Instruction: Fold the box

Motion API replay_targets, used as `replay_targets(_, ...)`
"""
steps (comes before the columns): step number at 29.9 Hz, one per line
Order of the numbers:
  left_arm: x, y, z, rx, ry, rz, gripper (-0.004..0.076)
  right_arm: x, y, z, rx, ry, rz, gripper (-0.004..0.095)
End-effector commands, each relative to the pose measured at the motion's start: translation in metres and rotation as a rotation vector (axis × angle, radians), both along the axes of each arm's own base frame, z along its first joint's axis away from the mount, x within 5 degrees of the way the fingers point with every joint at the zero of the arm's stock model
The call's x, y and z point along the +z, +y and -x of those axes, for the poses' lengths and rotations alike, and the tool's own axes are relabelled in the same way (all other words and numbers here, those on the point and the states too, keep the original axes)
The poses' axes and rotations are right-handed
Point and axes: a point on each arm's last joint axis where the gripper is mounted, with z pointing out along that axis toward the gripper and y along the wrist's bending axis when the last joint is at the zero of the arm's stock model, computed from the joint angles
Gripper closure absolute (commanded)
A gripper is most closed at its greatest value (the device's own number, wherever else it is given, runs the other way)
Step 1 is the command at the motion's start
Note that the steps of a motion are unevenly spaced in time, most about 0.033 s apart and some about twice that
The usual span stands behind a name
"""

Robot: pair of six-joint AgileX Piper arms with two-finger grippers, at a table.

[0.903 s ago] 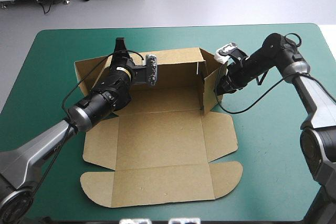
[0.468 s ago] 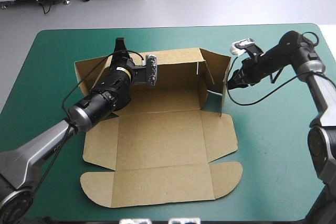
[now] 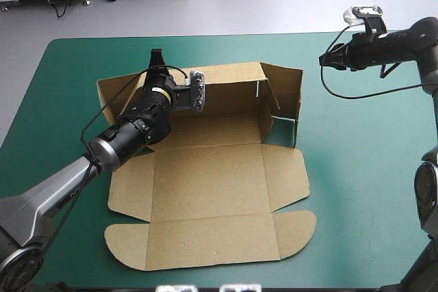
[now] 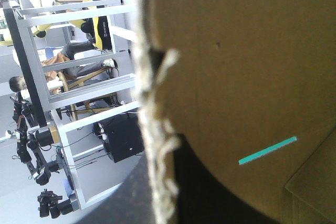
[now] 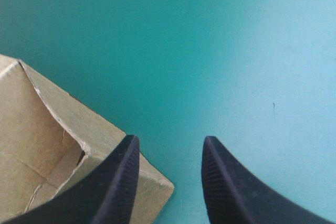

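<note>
1. High view: the teal-green cover (image 3: pixel 356 169) is spread over the table, and the box (image 3: pixel 212 176) is laid at its middle.
2. The raised back wall (image 3: pixel 226 90) is set along the far edge, and the flat lid (image 3: pixel 212 241) is pointed toward the near edge.
3. The back wall is pinched by the left gripper (image 3: pixel 156 65). The right gripper (image 5: pixel 169 145) is held apart from the box, with fingers spread and nothing grasped.

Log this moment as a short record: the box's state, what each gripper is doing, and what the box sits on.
box: brown box, part-folded, on the teal-green cover
raised: far wall and right wall
flat: lid flap, nearest the robot
left gripper: left gripper at the far wall's top edge, fingers shut on the box
right gripper: right gripper apart from the right wall, over bare cover, fingers open, holding nothing
</note>
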Motion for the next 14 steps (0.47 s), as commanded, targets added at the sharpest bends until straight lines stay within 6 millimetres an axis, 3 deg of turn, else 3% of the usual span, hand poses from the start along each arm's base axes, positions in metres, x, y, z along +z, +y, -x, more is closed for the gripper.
replay_targets(1,0.019,0.002,0.005,0.000,-0.052,0.020,0.0734,0.016,0.001,-0.002,-0.034,-0.061,-0.070,0.0528)
replay_targets(7,0.020,0.002,0.004,-0.010,-0.068,0.003,0.0734,-0.012,0.006,-0.023,-0.009,0.006,-0.223,0.0528)
replay_targets(14,0.020,0.002,0.004,-0.013,-0.069,0.001,0.0734,-0.032,0.011,-0.023,0.093,0.109,-0.231,0.0528)
